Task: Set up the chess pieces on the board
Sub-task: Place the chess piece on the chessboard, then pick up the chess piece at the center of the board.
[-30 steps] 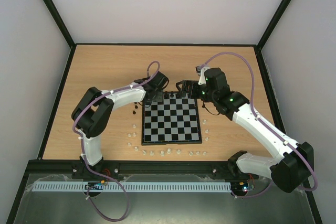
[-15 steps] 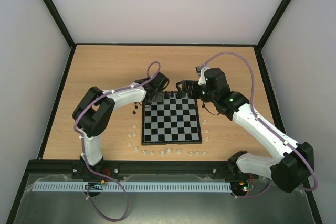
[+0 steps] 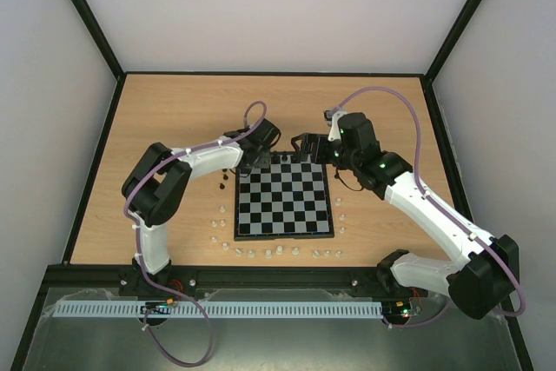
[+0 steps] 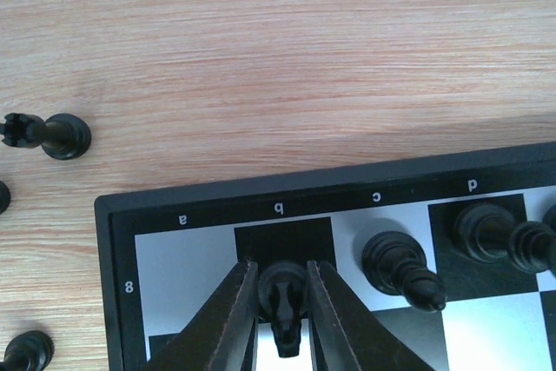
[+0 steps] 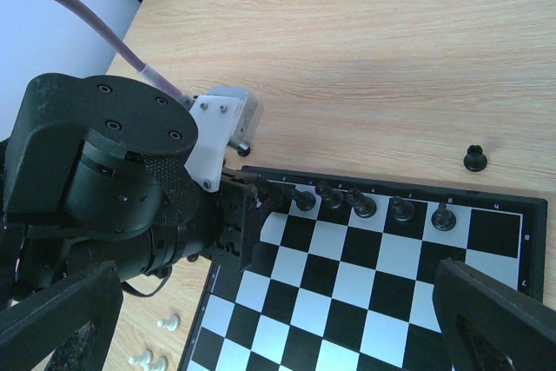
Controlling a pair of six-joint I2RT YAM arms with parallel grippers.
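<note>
Left gripper is down at the far-left corner of the board, jaws nearly closed around the b8 piece. The fingers stand either side of it with a narrow gap visible beside its upper part. Can't tell if they're pinching it or merely resting beside it. Right gripper hangs over the board's far edge, jaws wide open, nothing in them.

Risks as I see them:
- Lift-off: if one finger sticks to the b8 piece, it gets dragged or tipped. It's tiny and looks top-heavy, so it won't take much.
- Opening wide: the c8 piece stands just beside the finger on that side. Too much spread knocks it into the d8 piece.
- Placement: the base shows between the fingers, toward the near edge of its square rather than centred.
- a8 is bare. The rook waits on the tabletop near that corner, with another black piece nearby. A low sideways retreat could sweep them.
- Arms: in the top view both grippers are near each other at the far edge, and the left arm fills half the right wrist view. Moving both at once risks a clash.
</note>
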